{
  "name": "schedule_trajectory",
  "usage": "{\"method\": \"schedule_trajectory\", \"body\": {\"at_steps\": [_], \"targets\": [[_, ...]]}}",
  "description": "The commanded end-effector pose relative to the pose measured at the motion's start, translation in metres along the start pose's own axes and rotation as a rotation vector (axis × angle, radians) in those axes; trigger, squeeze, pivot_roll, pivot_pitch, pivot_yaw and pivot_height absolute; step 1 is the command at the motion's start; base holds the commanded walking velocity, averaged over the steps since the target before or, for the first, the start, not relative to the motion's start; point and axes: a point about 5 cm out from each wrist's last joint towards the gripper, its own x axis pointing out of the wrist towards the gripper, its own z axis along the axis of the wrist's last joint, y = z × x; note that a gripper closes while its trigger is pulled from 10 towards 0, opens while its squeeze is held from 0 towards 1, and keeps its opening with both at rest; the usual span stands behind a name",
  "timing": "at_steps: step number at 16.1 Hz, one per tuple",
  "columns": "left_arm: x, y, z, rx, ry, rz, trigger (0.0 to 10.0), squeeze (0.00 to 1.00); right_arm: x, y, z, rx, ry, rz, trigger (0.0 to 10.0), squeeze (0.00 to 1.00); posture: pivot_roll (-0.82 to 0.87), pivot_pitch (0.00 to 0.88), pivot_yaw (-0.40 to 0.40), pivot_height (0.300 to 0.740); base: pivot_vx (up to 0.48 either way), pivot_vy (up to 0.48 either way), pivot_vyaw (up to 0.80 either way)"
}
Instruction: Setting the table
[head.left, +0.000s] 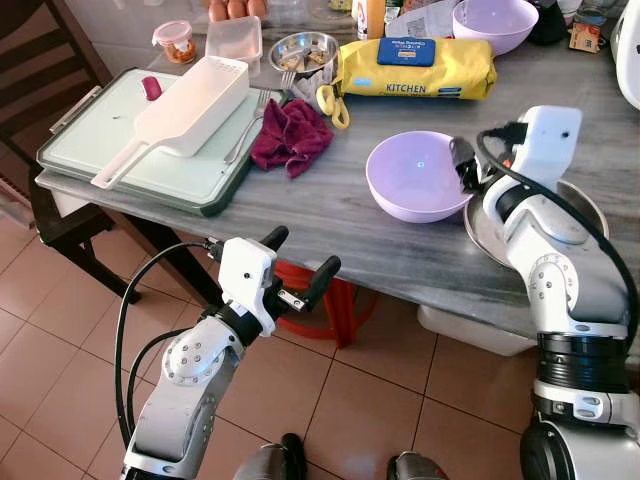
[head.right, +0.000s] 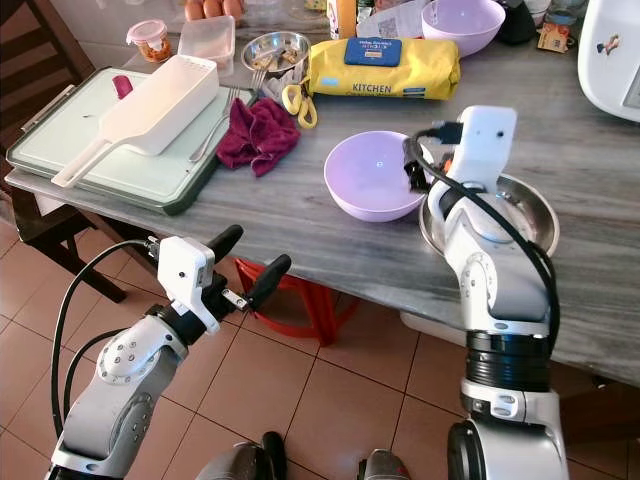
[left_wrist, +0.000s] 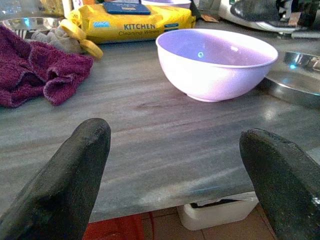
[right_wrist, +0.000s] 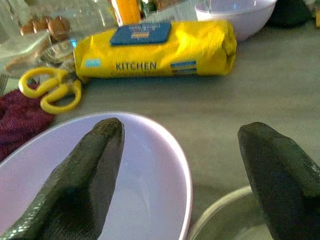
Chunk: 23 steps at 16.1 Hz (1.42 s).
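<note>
A lavender bowl (head.left: 418, 175) stands on the grey table (head.left: 330, 225) near its front edge. Touching its right side lies a shallow steel plate (head.left: 590, 212). My right gripper (head.left: 463, 165) is open at the bowl's right rim. In the right wrist view, one finger (right_wrist: 95, 165) hangs over the bowl's inside (right_wrist: 145, 200) and the other finger (right_wrist: 280, 170) is outside it, above the plate. My left gripper (head.left: 305, 250) is open and holds nothing, in front of the table edge, facing the bowl (left_wrist: 215, 62). A second lavender bowl (head.left: 495, 22) sits at the back.
A yellow wipes pack (head.left: 415, 68), yellow scissors (head.left: 333, 103), a maroon cloth (head.left: 292, 135), a fork (head.left: 245, 125) and a small steel bowl (head.left: 303, 50) lie left of centre. A white scoop (head.left: 190, 105) rests on a green tray (head.left: 130, 160). A red stool (head.left: 325, 300) stands under the table.
</note>
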Motion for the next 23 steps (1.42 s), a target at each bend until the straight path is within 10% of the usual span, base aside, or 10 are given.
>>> {"method": "schedule_trajectory", "body": {"at_steps": [1, 9, 23], "targets": [[-0.003, 0.001, -0.001, 0.005, 0.006, -0.009, 10.0, 0.00, -0.002, 0.002, 0.007, -0.021, -0.036, 0.013, 10.0, 1.00, -0.15, 0.219, 0.095, 0.740, 0.000, 0.000, 0.00], [0.000, 0.004, -0.001, 0.005, -0.001, 0.000, 10.0, 0.00, -0.039, -0.023, 0.029, -0.126, -0.141, -0.040, 10.0, 1.00, -0.18, 0.226, 0.094, 0.740, 0.000, 0.000, 0.00], [0.004, 0.007, -0.001, 0.016, -0.004, -0.013, 10.0, 0.00, -0.088, -0.039, -0.011, -0.266, 0.129, -0.085, 10.0, 0.85, -0.19, 0.217, 0.105, 0.740, 0.000, 0.000, 0.00]]}}
